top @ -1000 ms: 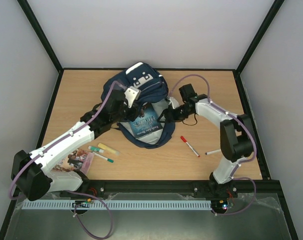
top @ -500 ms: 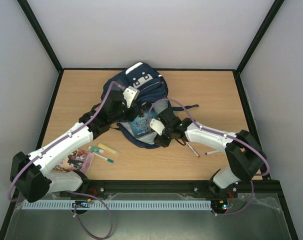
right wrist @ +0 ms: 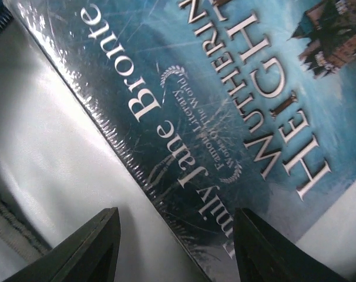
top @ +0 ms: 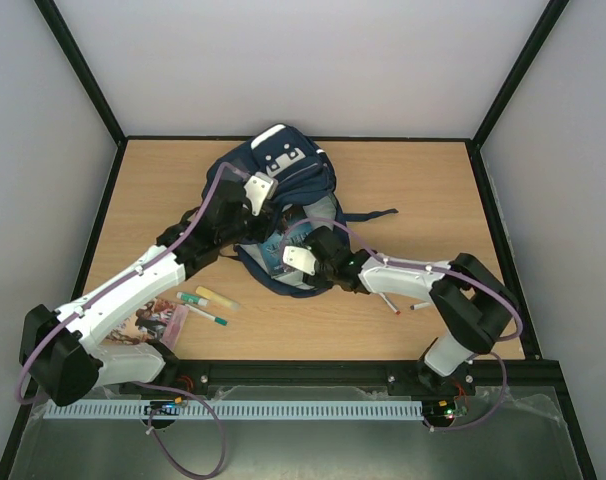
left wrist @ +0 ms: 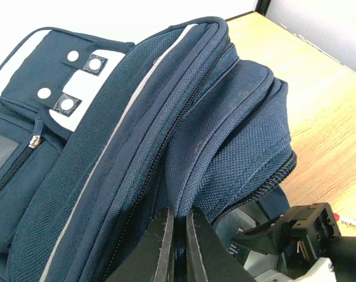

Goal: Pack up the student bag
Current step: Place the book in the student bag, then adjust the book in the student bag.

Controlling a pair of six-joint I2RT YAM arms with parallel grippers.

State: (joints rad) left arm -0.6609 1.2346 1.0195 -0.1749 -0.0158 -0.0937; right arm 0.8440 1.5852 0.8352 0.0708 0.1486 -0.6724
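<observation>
The navy student bag (top: 283, 170) lies at the table's back middle, its main compartment open towards me. My left gripper (top: 268, 205) is shut on the edge of the bag's upper flap (left wrist: 225, 158) and holds it up. A blue paperback, "Wuthering Heights" (right wrist: 237, 100), lies inside on the bag's pale lining (right wrist: 54, 147); it also shows in the top view (top: 281, 247). My right gripper (top: 288, 258) is at the bag's mouth, open, its fingers (right wrist: 96, 247) spread on either side of the book's lower corner, right above it.
On the table left of the bag lie a green marker (top: 191, 298), a yellow highlighter (top: 215, 297), a pen (top: 207, 316) and a picture book (top: 155, 320). A red pen (top: 388, 300) and another pen (top: 423, 305) lie by my right arm.
My right arm has swung left from beside the bag to its mouth, gripper now over the book. My left gripper has kept its hold on the flap.
</observation>
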